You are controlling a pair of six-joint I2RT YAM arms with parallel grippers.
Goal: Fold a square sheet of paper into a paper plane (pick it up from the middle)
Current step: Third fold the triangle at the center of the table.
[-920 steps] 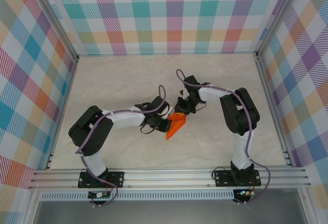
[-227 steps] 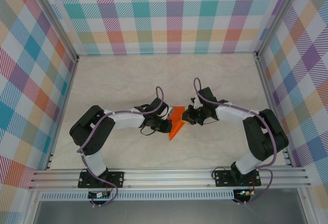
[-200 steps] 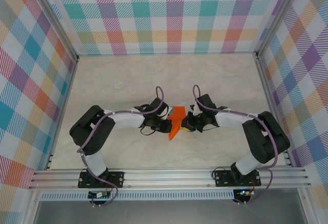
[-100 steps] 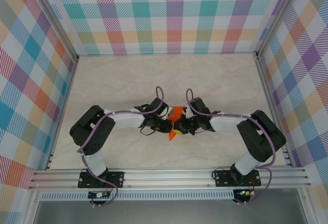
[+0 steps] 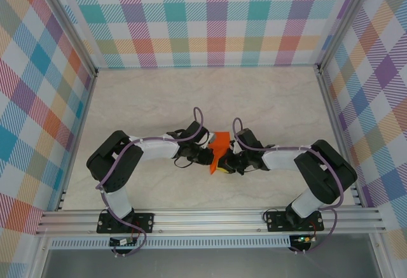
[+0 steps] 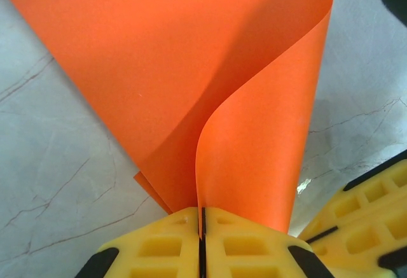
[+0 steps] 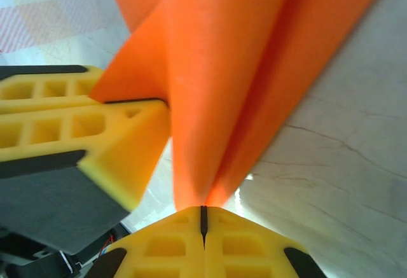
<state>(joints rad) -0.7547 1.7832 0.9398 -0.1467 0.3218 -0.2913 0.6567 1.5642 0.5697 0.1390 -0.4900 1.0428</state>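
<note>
Though folded, plain orange paper [image 6: 159, 68]

Your right gripper [image 7: 203, 217] has its jaws closed on the orange paper [image 7: 241, 55]; the left gripper [image 7: 162, 102] pinches it just beside, above the table [image 7: 343, 163].

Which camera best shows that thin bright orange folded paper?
The left wrist view: the thin bright orange folded paper spreads wide, its curled layers clear. The right wrist view shows it very close and blurred; the top view shows it small, from afar.
</note>
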